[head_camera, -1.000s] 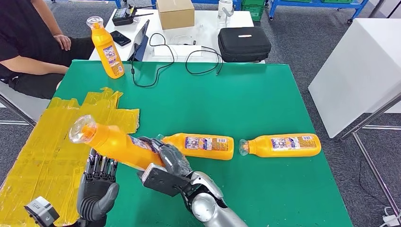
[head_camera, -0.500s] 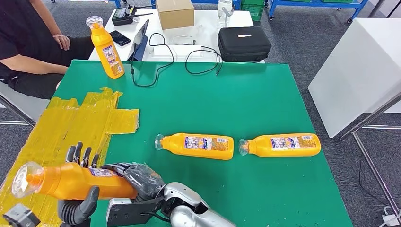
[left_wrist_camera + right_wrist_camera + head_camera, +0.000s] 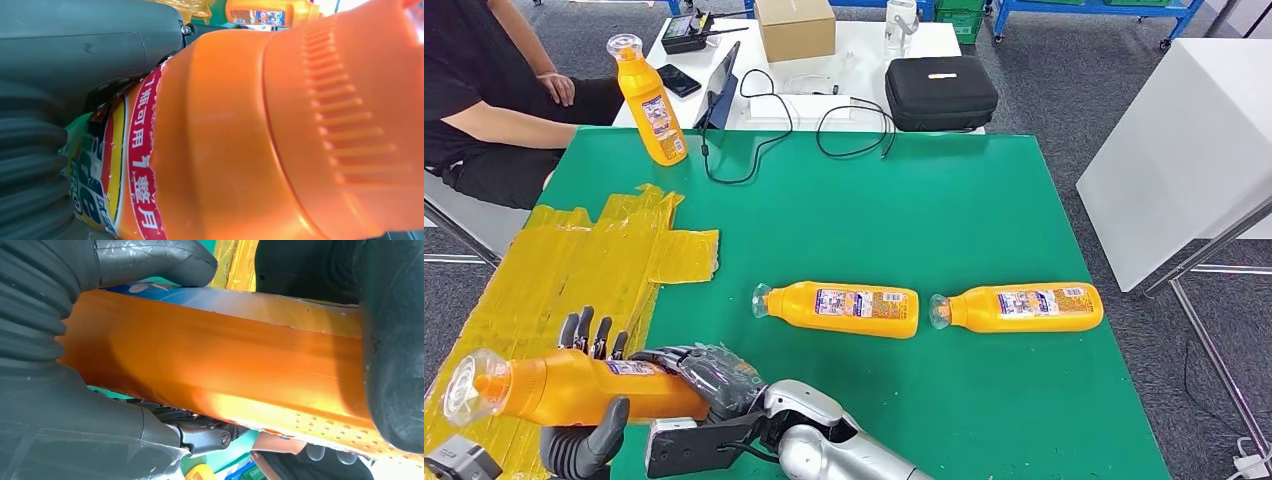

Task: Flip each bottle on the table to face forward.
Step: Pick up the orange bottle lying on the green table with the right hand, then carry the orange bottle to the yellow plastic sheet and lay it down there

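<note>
An orange bottle [image 3: 584, 387] lies level in the air over the table's near left corner, its clear cap [image 3: 466, 385] pointing left. My right hand [image 3: 709, 375] grips its base end. My left hand [image 3: 589, 435] is at the middle, fingers [image 3: 586, 332] behind it and thumb in front. The bottle's label [image 3: 135, 165] sits close against the left hand [image 3: 45, 125], and the right hand [image 3: 50, 390] closes around the bottle's orange body [image 3: 215, 370]. Two more orange bottles [image 3: 844, 308] [image 3: 1021, 305] lie on the green table [image 3: 874, 210], caps pointing left. Another bottle [image 3: 652, 100] stands upright at the far left corner.
Yellow tape [image 3: 574, 270] covers the table's left part. A seated person [image 3: 484, 90] is at the far left, beside the upright bottle. Behind the green table, a white table carries a black case [image 3: 941, 92], a cardboard box [image 3: 794, 27], a tablet and cables [image 3: 824, 125].
The held bottle swung down and left from a tilted pose to level. My left hand rose to meet it. In the last half second it only drifted slightly.
</note>
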Controlling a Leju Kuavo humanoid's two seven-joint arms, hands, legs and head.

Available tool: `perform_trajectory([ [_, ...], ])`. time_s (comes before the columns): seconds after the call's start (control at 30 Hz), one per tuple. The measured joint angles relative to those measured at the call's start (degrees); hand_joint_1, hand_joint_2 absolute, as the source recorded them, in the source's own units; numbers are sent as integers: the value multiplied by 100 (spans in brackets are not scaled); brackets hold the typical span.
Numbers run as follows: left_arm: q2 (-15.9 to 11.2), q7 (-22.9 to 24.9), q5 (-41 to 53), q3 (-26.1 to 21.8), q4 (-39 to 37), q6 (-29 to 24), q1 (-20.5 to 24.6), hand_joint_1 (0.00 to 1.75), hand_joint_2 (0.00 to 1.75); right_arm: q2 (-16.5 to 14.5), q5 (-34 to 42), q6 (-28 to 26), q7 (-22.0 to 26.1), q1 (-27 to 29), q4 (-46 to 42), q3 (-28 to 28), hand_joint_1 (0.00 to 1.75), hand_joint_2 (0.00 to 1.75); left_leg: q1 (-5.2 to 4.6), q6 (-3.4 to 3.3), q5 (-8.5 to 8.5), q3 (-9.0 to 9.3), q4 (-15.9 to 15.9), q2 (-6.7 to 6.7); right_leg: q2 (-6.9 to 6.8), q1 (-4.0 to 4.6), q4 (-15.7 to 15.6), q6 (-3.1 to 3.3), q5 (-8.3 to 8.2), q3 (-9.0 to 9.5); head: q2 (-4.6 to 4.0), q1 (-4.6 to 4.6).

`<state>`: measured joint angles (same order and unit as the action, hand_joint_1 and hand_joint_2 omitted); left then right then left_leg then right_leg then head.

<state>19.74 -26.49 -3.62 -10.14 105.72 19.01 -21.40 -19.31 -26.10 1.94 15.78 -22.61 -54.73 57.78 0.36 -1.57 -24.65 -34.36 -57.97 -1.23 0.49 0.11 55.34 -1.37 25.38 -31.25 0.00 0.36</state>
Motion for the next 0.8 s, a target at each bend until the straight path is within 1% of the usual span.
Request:
perform_trajectory([
  [0.1,6,-1,-8,-45,-7,1,-13,2,175,-10,-57,55,14,-17,8,20,175,175,1,0,0,0,0,0,0,0,0,0,0,-1,0,1],
  [0.23,7,-51,-10,-97,-9,31,-30,175,175,-21,-74,84,15,-30,8,49,175,175,1,0,0,0,0,0,0,0,0,0,0,-1,0,1],
  [0.4,9,-184,0,-124,-9,79,-31,175,175,-25,-80,83,17,-32,16,49,175,175,1,0,0,0,0,0,0,0,0,0,0,-1,0,2],
  [0.8,23,-279,-4,-140,-54,181,-12,175,175,-25,-131,82,28,-32,43,44,175,175,1,0,0,0,0,1,0,0,0,0,0,-3,0,2],
])
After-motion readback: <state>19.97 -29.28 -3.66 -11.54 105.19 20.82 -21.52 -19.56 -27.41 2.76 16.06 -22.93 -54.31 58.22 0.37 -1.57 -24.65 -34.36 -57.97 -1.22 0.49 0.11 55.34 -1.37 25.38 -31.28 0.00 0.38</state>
